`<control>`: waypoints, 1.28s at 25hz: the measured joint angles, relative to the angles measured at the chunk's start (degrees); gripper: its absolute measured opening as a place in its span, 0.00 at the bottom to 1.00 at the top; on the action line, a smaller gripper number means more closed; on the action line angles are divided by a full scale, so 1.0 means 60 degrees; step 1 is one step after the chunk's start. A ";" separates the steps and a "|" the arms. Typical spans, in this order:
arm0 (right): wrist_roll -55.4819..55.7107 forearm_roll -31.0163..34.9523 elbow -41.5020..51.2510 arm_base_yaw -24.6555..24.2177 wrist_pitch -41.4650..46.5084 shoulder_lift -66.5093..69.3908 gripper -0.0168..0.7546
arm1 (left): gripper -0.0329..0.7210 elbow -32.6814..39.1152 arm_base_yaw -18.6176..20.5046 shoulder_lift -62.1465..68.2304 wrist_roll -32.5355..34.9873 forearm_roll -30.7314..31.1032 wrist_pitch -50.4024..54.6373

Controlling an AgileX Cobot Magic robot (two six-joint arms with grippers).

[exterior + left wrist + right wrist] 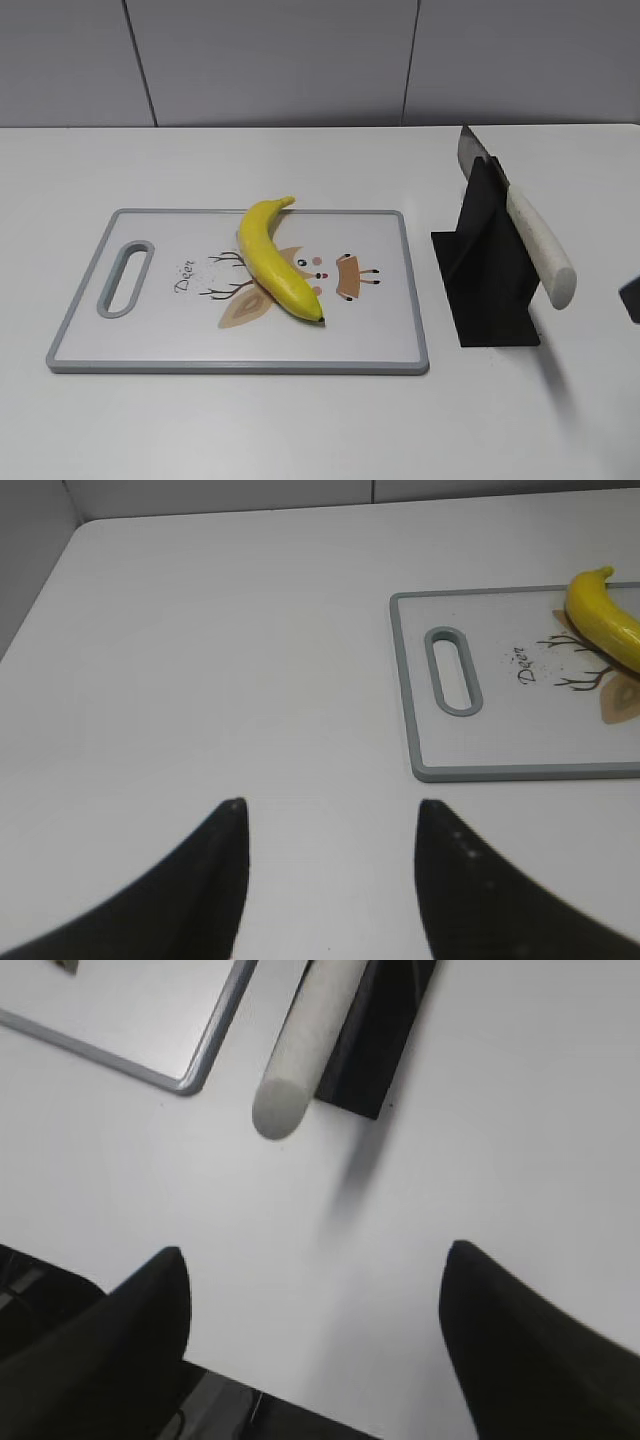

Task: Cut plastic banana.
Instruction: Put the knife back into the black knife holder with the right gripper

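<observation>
The yellow plastic banana (275, 260) lies on a white cutting board (150, 340) with a grey rim and a deer drawing. The left wrist view shows its stem end (600, 610) at the far right. A knife (540, 245) with a white handle rests tilted in a black stand (485, 275); the handle (300, 1055) and stand (380, 1030) also show in the right wrist view. My left gripper (330, 805) is open and empty over bare table, left of the board. My right gripper (315, 1255) is open and empty near the table's front edge, below the knife handle.
The white table (300, 430) holds the board in the middle and the stand to its right. A grey wall (300, 60) runs behind. The board's handle slot (453, 670) faces the left gripper. A dark piece of the right arm (631, 298) shows at the right edge.
</observation>
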 joint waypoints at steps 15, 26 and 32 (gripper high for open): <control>-0.0880 -0.0009 0.2237 0.0000 0.0899 -0.4871 0.79 | 0.73 0.0000 0.0000 0.0000 0.0000 0.0009 -0.0010; -0.0983 -0.0009 0.2417 0.0000 0.0960 -0.7742 0.79 | 0.73 0.0000 0.0000 0.0000 0.0000 0.0009 -0.0028; -0.0999 -0.0009 0.2426 0.0000 0.0968 -0.9132 0.79 | 0.73 0.0003 0.0000 0.0000 0.0000 0.0009 -0.0039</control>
